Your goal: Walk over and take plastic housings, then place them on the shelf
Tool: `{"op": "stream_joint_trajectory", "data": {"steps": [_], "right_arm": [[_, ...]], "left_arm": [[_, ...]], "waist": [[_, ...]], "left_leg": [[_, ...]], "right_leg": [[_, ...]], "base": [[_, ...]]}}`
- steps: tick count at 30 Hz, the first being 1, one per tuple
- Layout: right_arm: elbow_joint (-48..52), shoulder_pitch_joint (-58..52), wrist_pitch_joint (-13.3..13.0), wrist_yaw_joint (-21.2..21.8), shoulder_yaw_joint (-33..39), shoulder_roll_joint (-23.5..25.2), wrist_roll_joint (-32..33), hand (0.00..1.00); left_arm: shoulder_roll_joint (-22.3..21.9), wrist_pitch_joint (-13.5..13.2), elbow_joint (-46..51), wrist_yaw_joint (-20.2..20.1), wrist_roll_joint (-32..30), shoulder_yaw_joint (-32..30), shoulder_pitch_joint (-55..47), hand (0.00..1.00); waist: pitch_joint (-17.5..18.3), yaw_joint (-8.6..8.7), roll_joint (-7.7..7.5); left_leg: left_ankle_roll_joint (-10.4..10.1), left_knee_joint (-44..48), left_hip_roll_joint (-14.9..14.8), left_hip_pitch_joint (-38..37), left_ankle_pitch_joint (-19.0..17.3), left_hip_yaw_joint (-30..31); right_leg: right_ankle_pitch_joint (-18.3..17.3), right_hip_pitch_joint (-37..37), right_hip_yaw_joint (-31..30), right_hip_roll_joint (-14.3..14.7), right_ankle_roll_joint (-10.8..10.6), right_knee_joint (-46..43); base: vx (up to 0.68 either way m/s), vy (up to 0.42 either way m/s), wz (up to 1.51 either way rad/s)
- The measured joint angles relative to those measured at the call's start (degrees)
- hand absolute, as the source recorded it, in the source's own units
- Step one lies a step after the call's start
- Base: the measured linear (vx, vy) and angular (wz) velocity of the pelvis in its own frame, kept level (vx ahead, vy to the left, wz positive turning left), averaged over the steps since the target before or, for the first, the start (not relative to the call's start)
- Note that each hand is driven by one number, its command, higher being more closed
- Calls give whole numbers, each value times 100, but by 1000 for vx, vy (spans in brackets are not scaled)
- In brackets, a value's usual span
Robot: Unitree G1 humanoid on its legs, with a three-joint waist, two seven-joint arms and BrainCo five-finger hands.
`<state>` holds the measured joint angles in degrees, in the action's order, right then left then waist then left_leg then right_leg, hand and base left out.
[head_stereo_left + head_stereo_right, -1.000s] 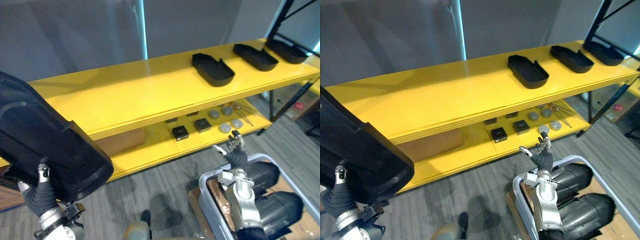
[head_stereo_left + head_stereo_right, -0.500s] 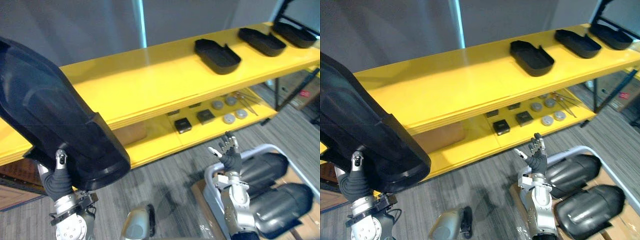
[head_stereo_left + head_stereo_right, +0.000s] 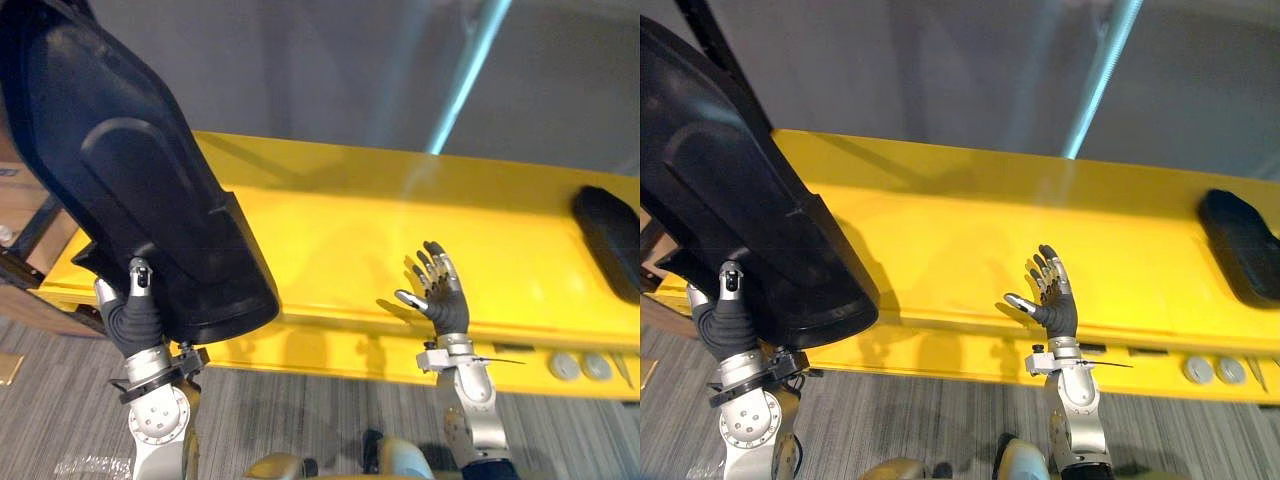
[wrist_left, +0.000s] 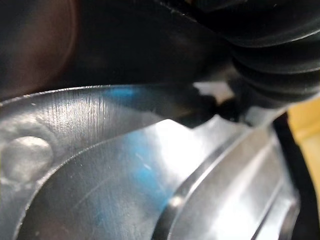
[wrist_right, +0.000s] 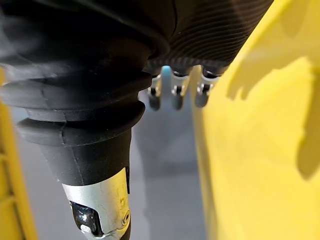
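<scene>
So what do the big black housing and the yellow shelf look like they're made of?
Housing: moulded plastic by the look, semi-gloss black, with soft highlights and formed ribs. Shelf: smooth glossy yellow coating that reflects light; core material unclear.

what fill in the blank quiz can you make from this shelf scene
The left hand holds up a big ____ plastic housing.
The right hand holds nothing; it is ____, not shut.
A second housing lies on top of the ____ shelf.
Missing words: black; open; yellow.
</scene>
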<state>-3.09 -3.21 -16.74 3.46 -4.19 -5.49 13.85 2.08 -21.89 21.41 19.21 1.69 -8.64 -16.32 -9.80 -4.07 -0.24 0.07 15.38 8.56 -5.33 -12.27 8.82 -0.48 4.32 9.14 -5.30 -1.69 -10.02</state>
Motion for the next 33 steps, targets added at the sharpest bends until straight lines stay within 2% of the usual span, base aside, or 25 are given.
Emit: {"op": "stream_joint_trajectory", "data": {"steps": [1,2,3,4,5,6,9,10,13,16,17,18,19,20,22,23,24,25,26,28,30,33], "right_arm": [[-2,-16,44,-89,19,-31,-55,0],[-9,-39,58,-133,74,-9,-86,0],[-17,-30,58,-318,320,61,-170,0],[1,-6,26,-533,592,69,-350,0],[3,4,-9,-627,717,97,-407,0],[137,-53,-92,-847,914,170,-610,0],[769,-198,-383,-1063,1349,186,-1061,0],[1251,-230,-559,-1113,1619,174,-1213,0],[2015,-359,-874,-1237,2003,26,-1423,0],[2324,-486,-996,-1222,2130,-98,-1407,0],[2323,-471,-1023,-1124,2113,-130,-1351,0],[2300,-427,-1050,-1081,2076,-126,-1354,0],[2247,-355,-1094,-1085,1930,-127,-1405,0],[2203,-275,-1099,-1102,1836,-127,-1441,0],[2203,-343,-1099,-1135,1705,-112,-1470,0],[2224,-466,-1100,-1214,1692,-58,-1485,0],[2239,-585,-1100,-1237,1694,48,-1485,0],[2243,-638,-1100,-1236,1701,97,-1483,0],[2241,-701,-1094,-1228,1702,126,-1483,0],[2241,-665,-1081,-1201,1696,37,-1482,0],[2240,-551,-1052,-1105,1721,-111,-1462,0],[2225,-429,-1039,-1081,1818,-355,-1462,0]], "left_arm": [[-47,-3,-31,-100,2,-4,-4,100],[-21,-8,-39,-188,2,31,10,100],[-1,-56,-54,-418,-3,70,105,100],[-31,-164,-20,-611,-1,83,107,100],[-41,-217,-14,-666,2,83,108,100],[-10,-295,15,-719,28,97,51,100],[24,-322,120,-718,57,76,77,100],[97,-334,246,-710,54,34,78,100],[317,-383,474,-822,62,-27,209,100],[418,-390,551,-936,75,-55,372,100],[413,-380,556,-956,107,-215,427,100],[412,-369,555,-948,154,-328,433,100],[392,-289,551,-914,244,-520,443,100],[333,-239,549,-880,290,-616,442,100],[265,-171,553,-892,296,-519,467,100],[232,-146,560,-898,300,-329,553,100],[234,-130,617,-934,327,-178,659,100],[237,-107,634,-958,382,-116,735,100],[176,-31,630,-984,541,-71,825,100],[27,135,618,-944,854,-84,595,100],[-105,153,616,-875,978,-102,346,100],[-254,152,577,-826,995,-72,278,100]], "waist": [[-9,5,-24],[-34,-4,-96],[-57,32,-130],[-21,113,-17],[-47,114,0],[-35,140,-8],[-59,236,-55],[-57,297,-61],[-62,439,-51],[-78,528,-24],[-117,484,44],[-150,472,68],[-215,482,68],[-317,481,79],[-339,518,104],[-343,578,185],[-343,664,194],[-366,683,153],[-424,656,91],[-468,610,159],[-461,568,170],[-448,541,195]], "left_leg": [[43,430,-4,239,-82,-292],[203,446,-71,326,-181,-555],[309,44,-318,441,-258,-941],[-56,-1013,-737,386,239,-1181],[-117,-1211,-856,337,670,-1330],[-71,-1341,-804,199,758,-1467],[-67,-1318,-710,141,752,-1656],[21,-1216,-703,126,679,-1808],[49,-946,-758,100,398,-2029],[139,-766,-803,-11,234,-2246],[168,-630,-915,-112,67,-2566],[164,-547,-963,-122,24,-2708],[213,-341,-993,-108,-11,-2936],[280,-57,-998,-92,-51,-3048],[330,361,-1044,94,-138,-2963],[199,680,-1187,300,-316,-2726],[-33,789,-1282,456,-528,-2341],[-124,794,-1300,499,-602,-2181],[-198,789,-1339,641,-630,-1976],[-420,694,-1502,714,-487,-1756],[-506,529,-1586,657,-320,-1705],[-464,416,-1592,751,13,-1567]], "right_leg": [[37,-247,-8,-74,5,259],[37,-356,-2,-134,5,374],[41,-457,0,-215,-3,451],[37,-450,39,-130,-35,455],[17,-462,4,-108,-95,443],[15,-438,-46,-159,-153,447],[33,-367,-298,-194,-183,447],[45,-332,-469,-187,-202,463],[77,-342,-782,-141,-252,554],[99,-312,-1044,-48,-288,537],[102,-154,-962,46,-292,347],[86,-83,-752,52,-268,259],[-200,67,-133,-74,65,-101],[-453,241,370,-341,227,-704],[-687,413,453,-638,272,-1390],[-728,361,270,-648,139,-1593],[-875,276,-43,-512,-282,-1534],[-1018,237,-73,-476,-442,-1494],[-1265,228,55,-447,-480,-1433],[-1306,235,258,-290,-326,-1449],[-1320,200,347,-191,-199,-1441],[-1270,185,511,-156,-56,-1336]], "base": [[326,4,15],[263,21,29],[200,-2,32],[178,20,21],[203,89,-21],[174,103,-28],[128,78,-52],[84,55,-71],[72,46,-72],[37,18,-102],[-13,-9,-133],[-47,-53,-166],[-54,-67,-130],[-71,-80,-109],[-41,-28,-19],[7,-63,74],[30,-104,100],[42,-215,110],[-18,-283,86],[-62,-308,51],[-34,-226,15],[-53,-187,23]]}}
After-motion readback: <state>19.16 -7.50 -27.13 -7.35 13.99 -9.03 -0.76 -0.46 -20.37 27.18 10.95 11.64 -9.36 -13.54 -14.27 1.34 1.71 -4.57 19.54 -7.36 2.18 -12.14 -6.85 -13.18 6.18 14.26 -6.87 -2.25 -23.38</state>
